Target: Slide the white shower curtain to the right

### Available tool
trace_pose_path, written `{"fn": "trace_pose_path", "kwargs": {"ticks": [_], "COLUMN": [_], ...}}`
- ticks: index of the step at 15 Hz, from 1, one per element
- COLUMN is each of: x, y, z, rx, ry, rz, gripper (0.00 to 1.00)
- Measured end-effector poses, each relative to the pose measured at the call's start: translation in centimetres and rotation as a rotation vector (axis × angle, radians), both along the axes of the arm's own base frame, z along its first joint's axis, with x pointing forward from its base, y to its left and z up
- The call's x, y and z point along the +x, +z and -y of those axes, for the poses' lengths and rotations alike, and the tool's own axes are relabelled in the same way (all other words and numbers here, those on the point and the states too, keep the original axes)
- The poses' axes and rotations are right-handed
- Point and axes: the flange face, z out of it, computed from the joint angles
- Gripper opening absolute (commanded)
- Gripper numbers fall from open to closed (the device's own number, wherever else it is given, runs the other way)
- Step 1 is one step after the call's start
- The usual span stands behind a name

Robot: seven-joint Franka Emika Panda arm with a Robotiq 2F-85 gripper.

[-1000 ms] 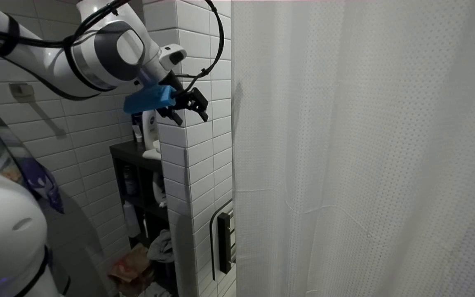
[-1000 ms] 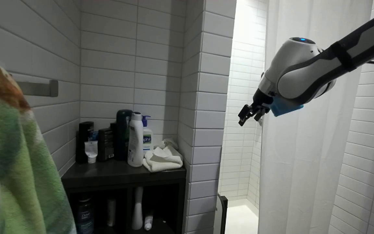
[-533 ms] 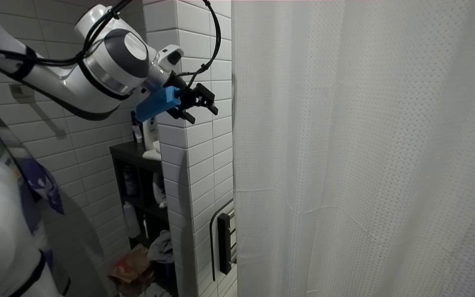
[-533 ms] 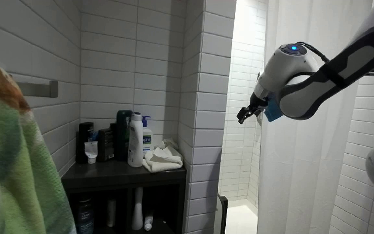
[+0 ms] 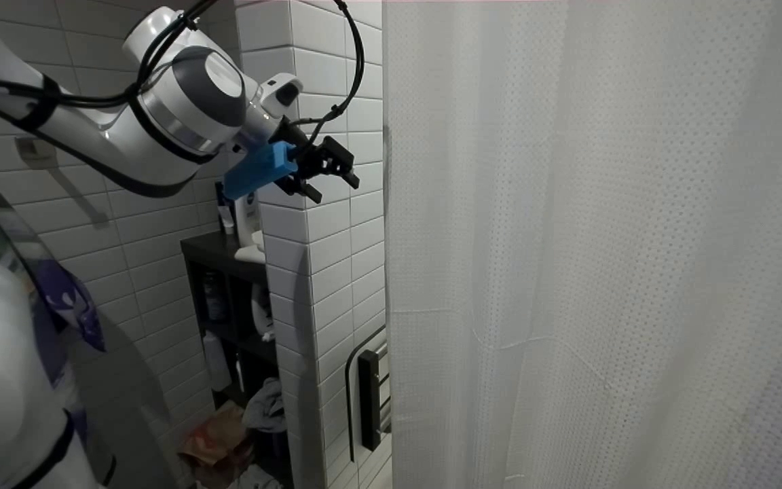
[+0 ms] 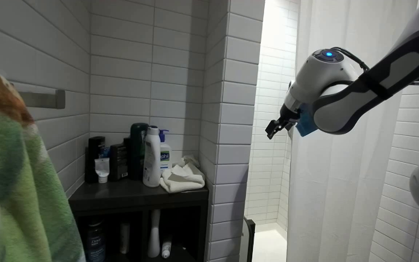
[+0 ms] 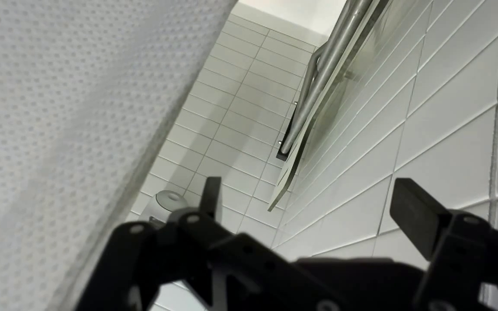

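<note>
The black two-fingered pincer [image 7: 311, 201] is released, its fingers [image 7: 210, 194] spread wide with nothing between them. Just beside it, on the left in the wrist view, hangs the white shower curtain of dimpled fabric [image 7: 71, 103], its free edge [image 7: 148, 153] running past the nearer finger; whether the two touch I cannot tell. I expect the cloth to be light and limp, ready to fold or swing away from a push, with most of the drag coming from its top, which is out of sight. That free edge looks the best hold: straddle it, clench on a full fold rather than a sliver, then draw it sideways. Behind the pincer, the white-and-grey jointed robot arm [image 6: 335, 112] slopes down and bends, so that the fingers aim somewhat below level. To the pincer's other side from the curtain, in the wrist view, stands a white-tiled wall [image 7: 357, 172].
</note>
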Motion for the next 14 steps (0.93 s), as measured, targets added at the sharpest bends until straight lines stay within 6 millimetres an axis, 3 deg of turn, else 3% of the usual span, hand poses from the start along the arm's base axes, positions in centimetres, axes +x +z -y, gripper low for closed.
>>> {"fn": "trace_pose_path", "kwargs": {"ticks": [14], "x": [0.02], "y": [0.83], "z": [-0.53], "rx": [0.009], "ry": [0.044], "rz": [0.059], "gripper": [1.0]}}
